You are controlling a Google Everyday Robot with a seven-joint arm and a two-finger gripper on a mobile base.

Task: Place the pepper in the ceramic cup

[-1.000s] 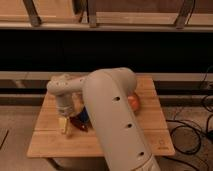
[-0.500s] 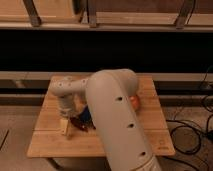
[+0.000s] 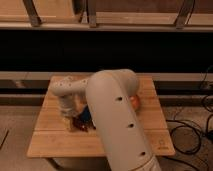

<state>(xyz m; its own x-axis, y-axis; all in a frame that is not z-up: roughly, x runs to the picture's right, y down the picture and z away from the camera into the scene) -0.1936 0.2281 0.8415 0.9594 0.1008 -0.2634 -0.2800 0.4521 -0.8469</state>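
Observation:
My gripper (image 3: 68, 123) hangs low over the left middle of the wooden table (image 3: 55, 142), at the end of the pale wrist (image 3: 67, 102). Just right of it is a small cluster: a blue patch (image 3: 86, 115) and a dark reddish shape (image 3: 82, 126). I cannot tell whether the reddish shape is the pepper. The ceramic cup is hidden; my large pale arm (image 3: 117, 120) covers the table's middle.
An edge of the orange bowl (image 3: 135, 102) shows behind the arm at the right. The table's front edge is near the bottom of the view. Black cables (image 3: 192, 135) lie on the floor to the right. A dark shelf runs behind the table.
The arm has shifted slightly to the right and the gripper has dipped a little toward the table. The objects beside it have not visibly moved.

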